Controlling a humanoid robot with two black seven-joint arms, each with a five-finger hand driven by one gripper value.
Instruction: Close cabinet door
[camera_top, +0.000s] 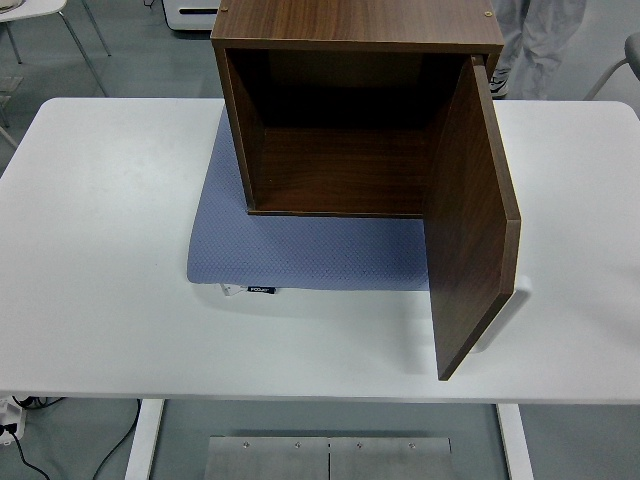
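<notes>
A dark brown wooden cabinet (355, 22) stands at the back middle of the white table (100, 260), on a blue-grey mat (300, 252). Its front is open and the inside shows nothing in it. The door (470, 220) is hinged on the right side and swung far out toward the table's near edge, with its inner face turned left. A small white piece (518, 288) peeks out from behind the door's outer face. Neither of my arms or hands shows in the head view.
A person's legs (540, 40) stand behind the table at the top right. Chair parts show at the top left (40, 20) and at the right edge (628, 55). A metal plate (328, 458) lies on the floor below the table's near edge.
</notes>
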